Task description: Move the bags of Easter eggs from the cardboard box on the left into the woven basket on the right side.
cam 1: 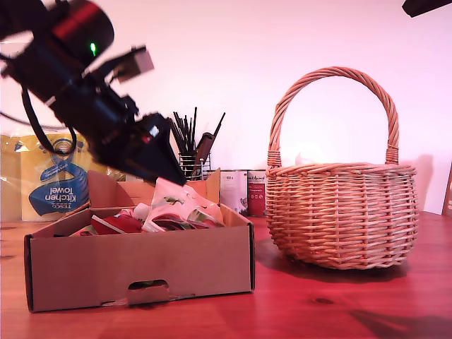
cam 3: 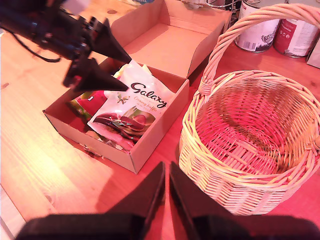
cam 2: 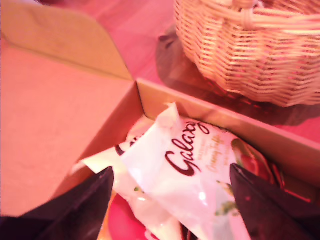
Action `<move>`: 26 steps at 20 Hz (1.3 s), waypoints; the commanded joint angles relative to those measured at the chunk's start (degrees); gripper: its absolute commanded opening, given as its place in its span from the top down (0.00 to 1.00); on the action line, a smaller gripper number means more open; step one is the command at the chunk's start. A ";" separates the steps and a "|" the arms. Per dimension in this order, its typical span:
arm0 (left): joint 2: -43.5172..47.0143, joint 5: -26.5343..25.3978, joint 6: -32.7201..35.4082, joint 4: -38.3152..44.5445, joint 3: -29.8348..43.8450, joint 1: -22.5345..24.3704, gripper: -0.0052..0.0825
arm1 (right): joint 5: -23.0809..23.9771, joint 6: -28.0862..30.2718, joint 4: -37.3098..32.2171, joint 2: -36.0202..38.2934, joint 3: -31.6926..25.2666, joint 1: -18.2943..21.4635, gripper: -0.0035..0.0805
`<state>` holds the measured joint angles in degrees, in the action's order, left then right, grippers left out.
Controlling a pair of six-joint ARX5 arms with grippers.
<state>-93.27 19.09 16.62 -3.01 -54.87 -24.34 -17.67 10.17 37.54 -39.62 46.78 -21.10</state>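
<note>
The cardboard box (cam 1: 141,272) sits at the exterior view's left with several bags of Easter eggs in it. On top lies a cream-white Galaxy bag (cam 1: 173,201) (cam 2: 185,170) (cam 3: 142,102), and a red bag (cam 1: 116,224) (cam 3: 92,102) is beside it. My first gripper (cam 1: 176,173) (cam 2: 170,175) (cam 3: 127,72) hangs open just over the box, one finger on each side of the cream-white bag's upper end. The woven basket (cam 1: 339,212) (cam 3: 215,175) stands at the exterior view's right with nothing inside. High above the basket's near side, my second gripper (cam 3: 166,170) is shut on nothing.
Behind the box are a yellow-and-blue kitchen towel pack (cam 1: 49,183), a wire pot of black brushes (cam 1: 191,152) and tins (cam 1: 244,191) (cam 3: 260,30). A black arm part (cam 1: 427,6) shows at the exterior view's top right corner. Everything rests on a wooden table (cam 1: 318,311).
</note>
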 commanded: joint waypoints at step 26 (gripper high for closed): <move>-10.14 12.37 -9.11 -1.40 -1.09 -3.56 0.90 | -0.31 0.15 -0.31 0.04 0.28 -0.26 0.97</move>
<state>-102.67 31.44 7.66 -4.89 -55.83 -27.77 -17.67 10.35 37.54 -39.62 46.78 -21.10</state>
